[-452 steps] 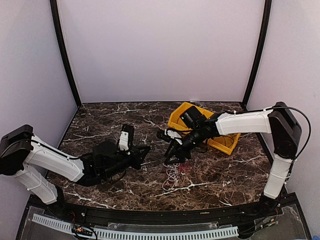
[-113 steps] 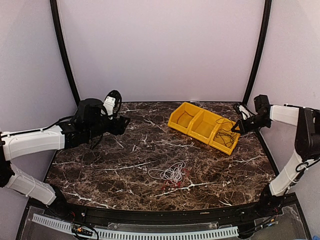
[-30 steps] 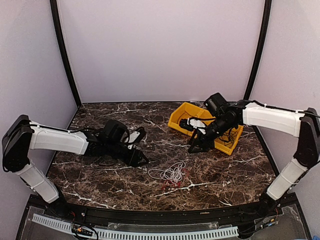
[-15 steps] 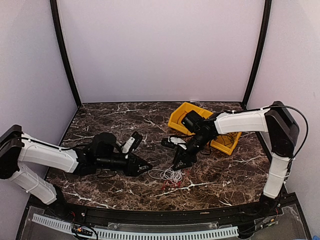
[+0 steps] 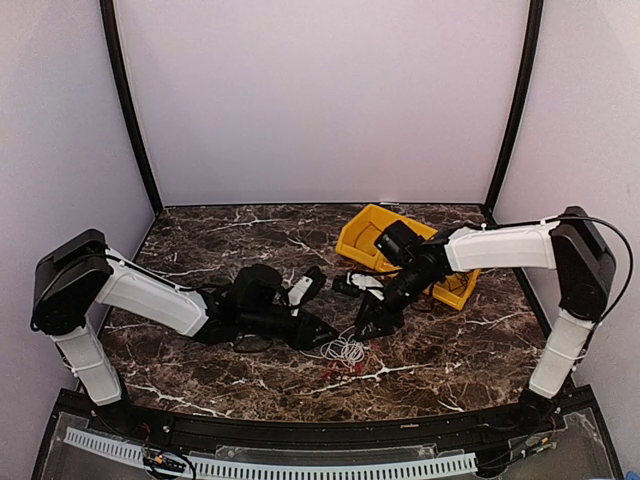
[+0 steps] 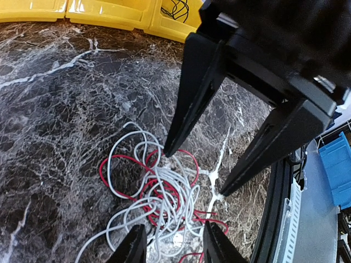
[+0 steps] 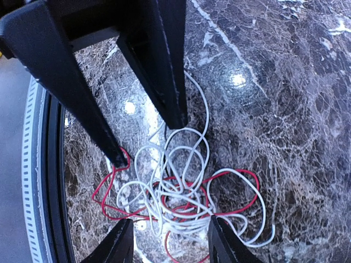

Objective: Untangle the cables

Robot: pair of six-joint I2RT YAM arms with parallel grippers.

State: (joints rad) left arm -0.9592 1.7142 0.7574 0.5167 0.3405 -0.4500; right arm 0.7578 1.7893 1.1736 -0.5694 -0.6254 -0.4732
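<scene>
The cables (image 5: pixel 346 352) lie as a small tangle of white and red loops on the dark marble table, near the front middle. My left gripper (image 5: pixel 328 338) is open just left of the tangle. My right gripper (image 5: pixel 364 330) is open just above its right side. In the left wrist view my open left gripper (image 6: pixel 174 247) hangs over the cables (image 6: pixel 159 189), with the right gripper's fingers (image 6: pixel 192 93) facing it. In the right wrist view my open right gripper (image 7: pixel 171 241) is over the cables (image 7: pixel 184 192). Neither holds anything. A thin black wire (image 6: pixel 176 7) lies in the yellow bin.
A yellow bin (image 5: pixel 352 240) with three compartments stands at the back right, partly behind the right arm; it also shows in the left wrist view (image 6: pixel 109 19). The table's front rail (image 6: pixel 279 219) is close to the tangle. A blue box (image 6: pixel 335 175) sits beyond it.
Both arms have come in from the table's sides to the tangle. In the last half second the left gripper slid right, closer to the cables. The cables have not moved.
</scene>
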